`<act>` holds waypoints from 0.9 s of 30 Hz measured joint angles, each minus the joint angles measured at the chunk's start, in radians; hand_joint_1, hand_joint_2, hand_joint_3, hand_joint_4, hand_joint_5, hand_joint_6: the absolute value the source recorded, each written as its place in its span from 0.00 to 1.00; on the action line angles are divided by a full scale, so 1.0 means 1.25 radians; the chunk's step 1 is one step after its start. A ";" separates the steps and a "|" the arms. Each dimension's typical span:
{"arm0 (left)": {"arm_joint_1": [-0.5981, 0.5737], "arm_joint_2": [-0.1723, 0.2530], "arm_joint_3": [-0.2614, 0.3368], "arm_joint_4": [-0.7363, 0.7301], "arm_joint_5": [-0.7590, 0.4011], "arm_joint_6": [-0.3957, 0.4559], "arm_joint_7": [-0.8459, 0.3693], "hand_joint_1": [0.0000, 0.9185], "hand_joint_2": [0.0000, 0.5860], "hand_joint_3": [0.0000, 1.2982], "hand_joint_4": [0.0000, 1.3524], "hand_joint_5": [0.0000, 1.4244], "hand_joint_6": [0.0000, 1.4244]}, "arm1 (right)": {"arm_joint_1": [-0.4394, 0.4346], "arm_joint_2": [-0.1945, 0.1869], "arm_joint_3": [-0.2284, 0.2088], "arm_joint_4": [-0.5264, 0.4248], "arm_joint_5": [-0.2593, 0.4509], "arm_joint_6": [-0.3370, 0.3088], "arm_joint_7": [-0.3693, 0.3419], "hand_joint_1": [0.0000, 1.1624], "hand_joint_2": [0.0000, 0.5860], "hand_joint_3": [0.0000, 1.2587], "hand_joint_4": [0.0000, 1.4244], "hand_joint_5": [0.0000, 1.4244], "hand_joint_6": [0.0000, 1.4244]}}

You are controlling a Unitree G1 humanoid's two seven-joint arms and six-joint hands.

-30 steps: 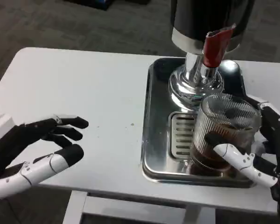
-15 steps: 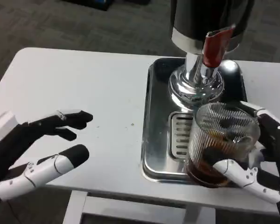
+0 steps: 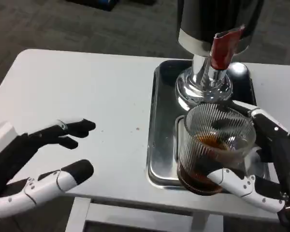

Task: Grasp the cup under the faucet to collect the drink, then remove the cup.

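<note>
A ribbed clear glass cup (image 3: pixel 212 145) with dark drink in its bottom is gripped by my right hand (image 3: pixel 266 164), whose fingers wrap its near and far sides. The cup is lifted and tilted, over the front edge of the metal tray (image 3: pixel 159 121). The dispenser's faucet with its red handle (image 3: pixel 222 48) stands behind, above the chrome base (image 3: pixel 203 89). My left hand (image 3: pixel 38 159) hovers at the table's front left, fingers apart, holding nothing.
The black dispenser body (image 3: pixel 217 17) rises at the back of the tray. A slotted drip grate (image 3: pixel 180 140) lies in the tray behind the cup. The white table (image 3: pixel 87 92) stretches bare to the left; its front edge is well below both hands.
My right hand has drawn the cup leftward and toward me. My left hand has shifted only slightly.
</note>
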 measured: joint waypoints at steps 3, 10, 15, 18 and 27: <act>0.005 0.000 0.001 -0.016 0.014 -0.007 0.000 0.00 0.18 0.18 0.15 0.19 0.15 | -0.004 0.003 0.011 -0.006 -0.011 -0.001 0.000 0.69 0.37 0.82 0.81 0.97 1.00; 0.010 0.010 0.012 -0.064 0.050 -0.010 0.000 0.00 0.16 0.17 0.11 0.14 0.13 | -0.040 0.023 0.038 -0.008 -0.029 -0.001 0.000 0.69 0.37 0.82 0.81 0.98 1.00; 0.010 0.014 0.017 -0.096 0.066 -0.009 0.000 0.00 0.16 0.16 0.09 0.12 0.12 | -0.062 0.029 0.046 -0.007 -0.029 -0.001 0.002 0.69 0.37 0.82 0.82 0.98 1.00; 0.011 0.018 0.020 -0.106 0.083 -0.009 -0.001 0.00 0.15 0.13 0.05 0.08 0.10 | -0.073 0.031 0.052 -0.003 -0.030 -0.001 0.003 0.69 0.37 0.82 0.82 0.98 1.00; 0.014 0.035 0.044 -0.126 0.134 -0.008 -0.002 0.00 0.15 0.12 0.02 0.05 0.08 | -0.108 0.034 0.073 0.026 -0.037 -0.001 0.003 0.69 0.38 0.83 0.83 0.98 1.00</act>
